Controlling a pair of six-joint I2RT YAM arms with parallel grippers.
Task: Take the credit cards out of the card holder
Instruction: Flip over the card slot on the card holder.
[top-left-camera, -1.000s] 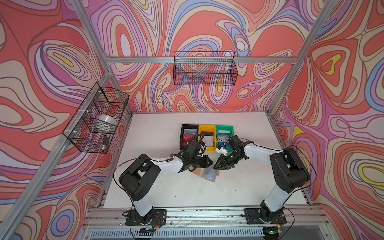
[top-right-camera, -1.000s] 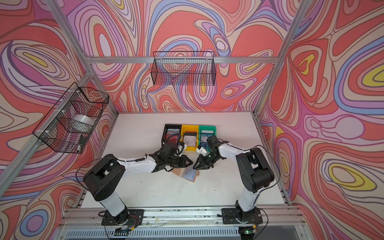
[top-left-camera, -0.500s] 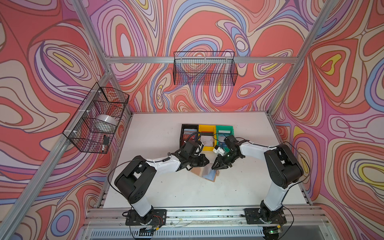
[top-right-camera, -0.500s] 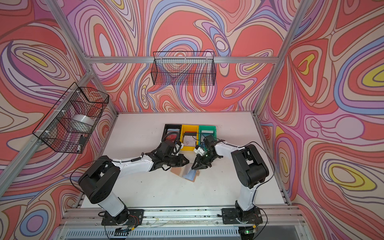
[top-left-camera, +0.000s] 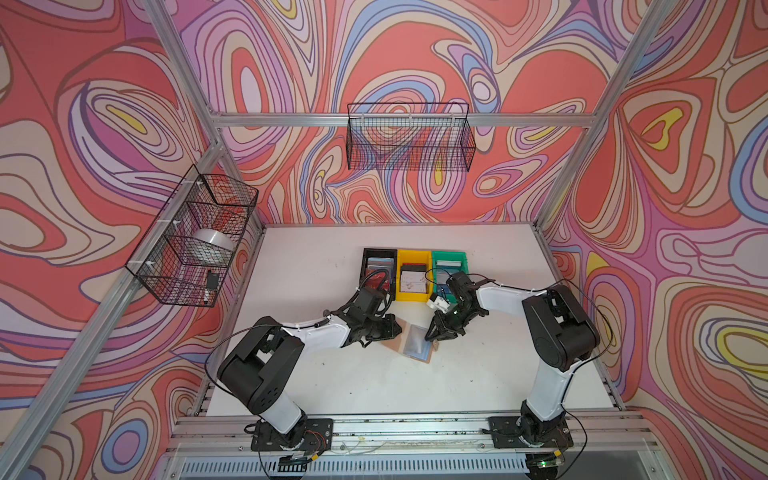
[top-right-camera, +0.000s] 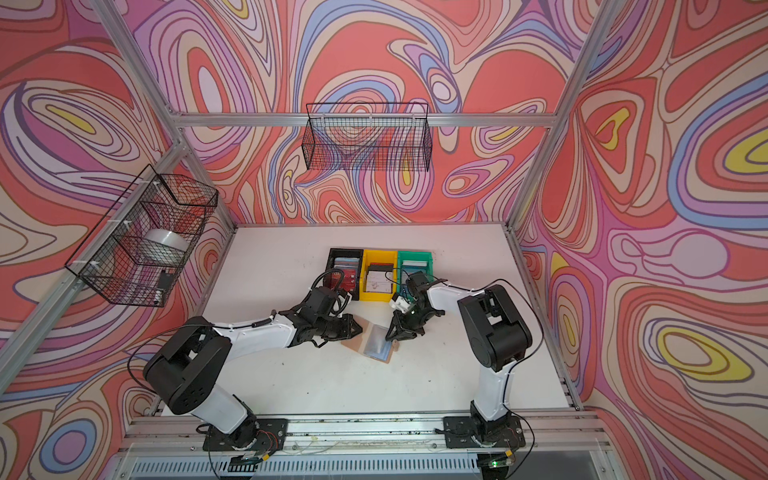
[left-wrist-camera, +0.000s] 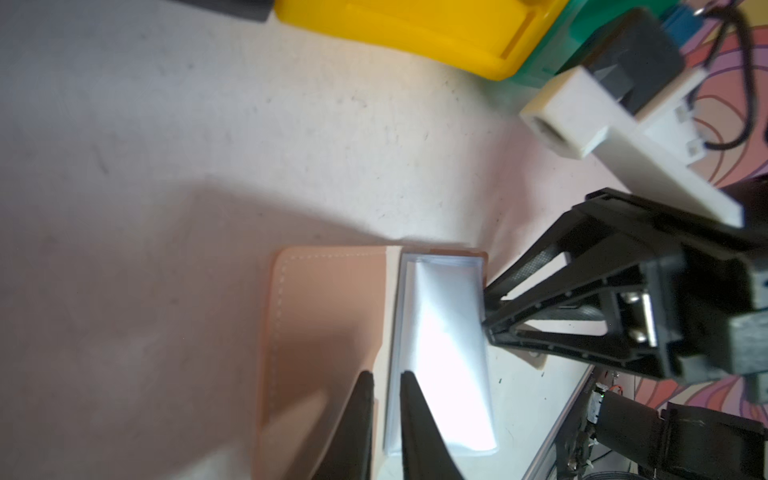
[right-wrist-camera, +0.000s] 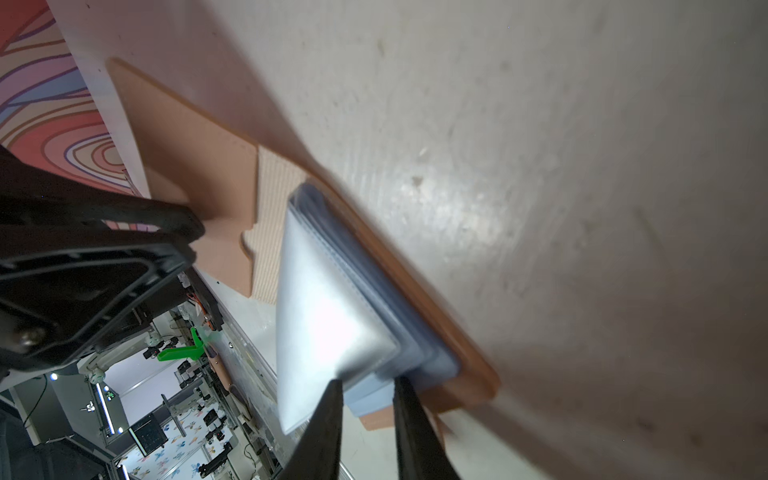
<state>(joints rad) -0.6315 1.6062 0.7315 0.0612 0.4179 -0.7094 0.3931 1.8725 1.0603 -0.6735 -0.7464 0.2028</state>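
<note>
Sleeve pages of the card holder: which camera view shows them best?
Right wrist: the sleeves are close, stacked edges distinct. Left wrist shows the sleeves washed out by glare; both top views show the sleeves small.

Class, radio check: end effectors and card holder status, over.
Left end effector on open tan leather-like card holder. Right end effector straddling its bluish sleeve pages' edge. Grips unclear. Nothing blocking.

Bright light, card holder (left-wrist-camera: 436, 340) glare (blurry wrist views)

High top views look down; close wrist views share the card holder (left-wrist-camera: 324, 316).
</note>
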